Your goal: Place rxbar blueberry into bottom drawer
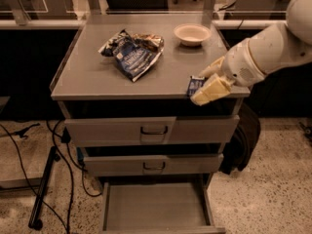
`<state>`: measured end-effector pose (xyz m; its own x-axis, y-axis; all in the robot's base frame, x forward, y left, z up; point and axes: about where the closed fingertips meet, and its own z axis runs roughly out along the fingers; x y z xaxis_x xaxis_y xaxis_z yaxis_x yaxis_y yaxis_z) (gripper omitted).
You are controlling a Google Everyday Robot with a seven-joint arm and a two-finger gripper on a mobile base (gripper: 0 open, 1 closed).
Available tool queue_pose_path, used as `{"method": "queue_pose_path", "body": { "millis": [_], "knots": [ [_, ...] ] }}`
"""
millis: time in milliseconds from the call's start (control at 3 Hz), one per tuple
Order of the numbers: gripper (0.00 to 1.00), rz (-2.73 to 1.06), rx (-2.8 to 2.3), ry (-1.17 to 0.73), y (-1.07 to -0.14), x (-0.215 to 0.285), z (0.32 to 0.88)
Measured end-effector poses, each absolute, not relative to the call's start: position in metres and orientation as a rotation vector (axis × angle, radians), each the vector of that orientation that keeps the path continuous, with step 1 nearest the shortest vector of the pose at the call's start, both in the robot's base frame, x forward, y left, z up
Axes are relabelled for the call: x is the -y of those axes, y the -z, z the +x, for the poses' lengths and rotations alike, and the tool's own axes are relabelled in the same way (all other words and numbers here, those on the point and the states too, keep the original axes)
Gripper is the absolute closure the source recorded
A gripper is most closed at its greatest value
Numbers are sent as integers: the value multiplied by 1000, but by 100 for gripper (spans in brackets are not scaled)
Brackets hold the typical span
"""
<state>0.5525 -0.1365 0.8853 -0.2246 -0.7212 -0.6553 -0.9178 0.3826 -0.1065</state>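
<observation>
- The hand hangs over the front right corner of the cabinet's grey surface, reaching in from the right on a bulky white arm.
- The rxbar blueberry is at that same corner, close to the front edge. Its dark navy wrapper shows only in part, because the cream-coloured hand covers its right side.
- The hand is right at the bar. Whether it is spread, pressed together or pinching the wrapper cannot be told from this angle.
- The bottom drawer is pulled out well past the cabinet front, with its plain grey floor in full view.
- The top drawer and the middle drawer are pushed in, each with a dark loop handle at its centre.
- A crumpled blue-and-silver chip bag lies on the surface left of centre, well apart from the bar.
- A small pale bowl stands upright near the back of the surface, behind the hand.
- Black cables trail over the speckled floor to the left of the cabinet.
- A dark bag sits just beside the cabinet's right side.
</observation>
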Motion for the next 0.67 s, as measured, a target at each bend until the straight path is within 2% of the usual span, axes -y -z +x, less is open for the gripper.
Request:
{"method": "queue_pose_path", "body": {
  "millis": [667],
  "knots": [
    [100, -1381, -2017, -499, -815, 139, 514]
  ]
}}
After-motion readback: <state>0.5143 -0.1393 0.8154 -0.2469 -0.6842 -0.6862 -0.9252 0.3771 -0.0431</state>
